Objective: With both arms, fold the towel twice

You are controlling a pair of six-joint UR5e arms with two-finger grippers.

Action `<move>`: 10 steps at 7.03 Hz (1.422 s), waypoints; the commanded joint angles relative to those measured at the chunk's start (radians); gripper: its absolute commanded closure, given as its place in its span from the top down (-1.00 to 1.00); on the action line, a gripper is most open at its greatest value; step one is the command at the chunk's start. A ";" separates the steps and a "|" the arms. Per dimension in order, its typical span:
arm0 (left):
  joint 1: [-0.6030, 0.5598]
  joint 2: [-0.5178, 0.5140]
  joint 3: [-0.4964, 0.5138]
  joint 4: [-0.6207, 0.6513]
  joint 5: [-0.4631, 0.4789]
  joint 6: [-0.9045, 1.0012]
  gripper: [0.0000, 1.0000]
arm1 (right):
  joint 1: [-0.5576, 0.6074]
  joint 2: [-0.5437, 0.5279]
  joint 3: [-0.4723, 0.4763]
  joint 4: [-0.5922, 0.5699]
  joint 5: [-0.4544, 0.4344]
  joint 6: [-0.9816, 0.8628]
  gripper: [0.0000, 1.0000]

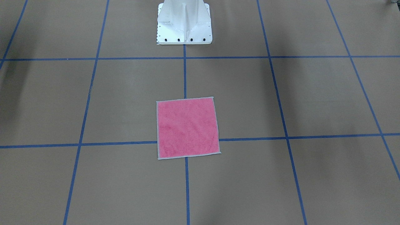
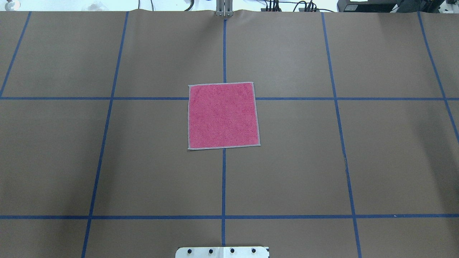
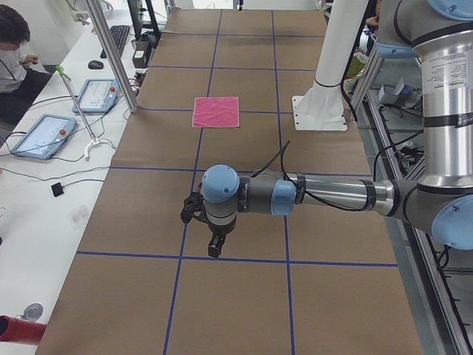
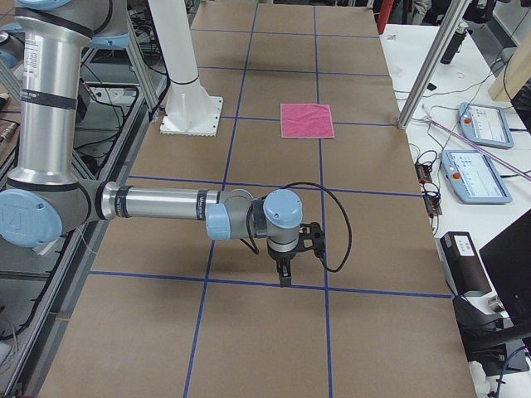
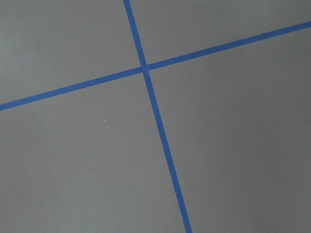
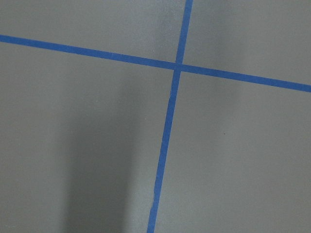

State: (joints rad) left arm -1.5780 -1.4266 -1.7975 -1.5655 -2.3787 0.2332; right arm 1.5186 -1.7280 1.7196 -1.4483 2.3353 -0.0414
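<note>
Exterior left is the only view that catches the left gripper (image 3: 214,248). It hangs point-down from the left arm (image 3: 332,196), high above the table, with nothing seen in it. Whether its jaws are spread or pressed together I cannot tell. Exterior right shows the right gripper (image 4: 284,277) the same way on the right arm (image 4: 158,203), and its jaws are just as unclear. Both wrist views show only bare table and crossing tape, no fingers.

The towel (image 2: 223,115) lies flat, pink face up, at the middle of the table (image 2: 376,161), astride the centre tape line and out in front of the pedestal (image 2: 222,252). It is well apart from both grippers, each out toward its own end of the table. Neither looks clearly nearer. Being square, it has no long axis, and its edges run almost along the tape grid, slightly turned. Each arm would need to come inward along the table before pinching a corner.

No writing can be read. Any marking on the arms or the tablets (image 4: 485,174) is too small.
</note>
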 commanded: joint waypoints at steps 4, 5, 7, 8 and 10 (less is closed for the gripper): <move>0.027 -0.078 0.024 -0.036 -0.132 -0.026 1.00 | -0.014 0.051 0.012 0.003 0.013 0.159 1.00; 0.035 -0.084 0.035 -0.050 -0.195 -0.040 1.00 | -0.044 0.059 0.026 0.003 0.012 0.210 1.00; 0.166 -0.174 0.024 -0.056 -0.198 -0.299 1.00 | -0.122 0.083 0.072 0.034 0.010 0.390 1.00; 0.221 -0.201 0.017 -0.094 -0.194 -0.424 1.00 | -0.182 0.084 0.099 0.083 0.007 0.529 0.99; 0.318 -0.204 -0.022 -0.219 -0.176 -0.774 1.00 | -0.273 0.097 0.135 0.141 -0.005 0.731 0.99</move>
State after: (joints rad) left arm -1.3226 -1.6235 -1.7970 -1.7073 -2.5680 -0.3226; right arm 1.3011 -1.6421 1.8316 -1.3386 2.3367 0.5659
